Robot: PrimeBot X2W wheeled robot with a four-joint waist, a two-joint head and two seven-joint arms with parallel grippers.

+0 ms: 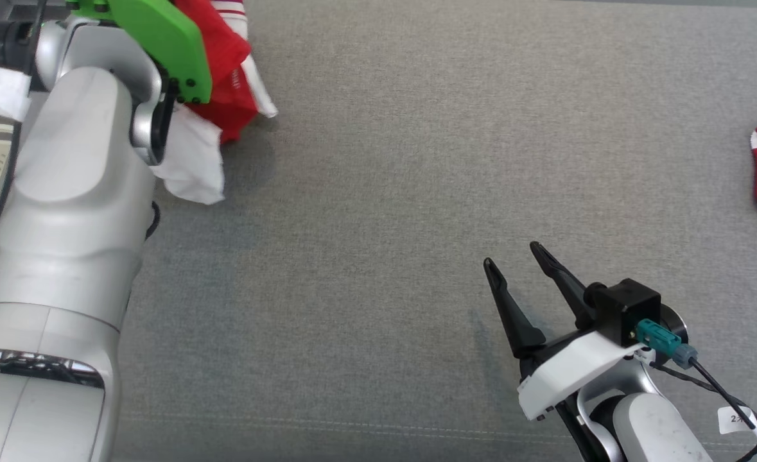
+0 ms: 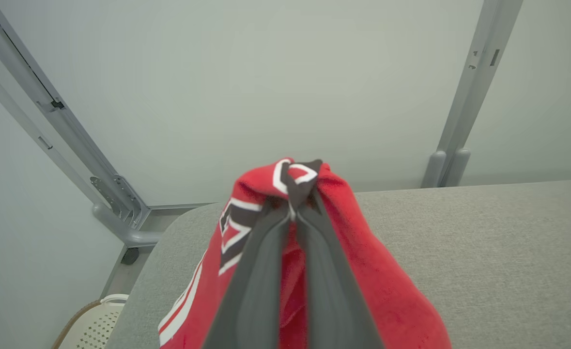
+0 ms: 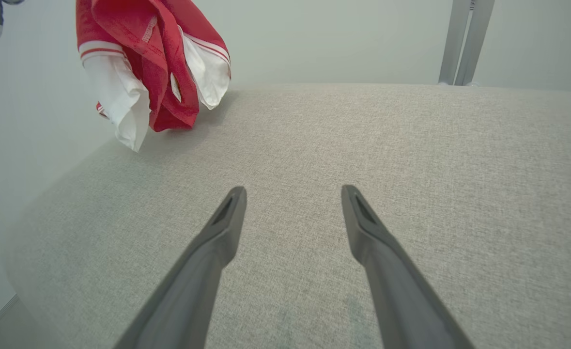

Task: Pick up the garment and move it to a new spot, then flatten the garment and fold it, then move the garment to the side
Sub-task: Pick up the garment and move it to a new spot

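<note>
Two fingers of your left gripper [image 2: 297, 201] are pinched shut on one bunched fold of the red-and-white jersey [image 2: 387, 291], which dangles under them by the table [image 2: 484, 242] corner. It's a thin bite, so a fast swing could slip it off the edge. Your right gripper [image 1: 512, 255] sits spread, well apart.

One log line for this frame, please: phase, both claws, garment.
phase: garment pick-up | left claw: shut on garment | right claw: open, empty, above table | garment: red-and-white, bunched, hanging near table's left edge
</note>
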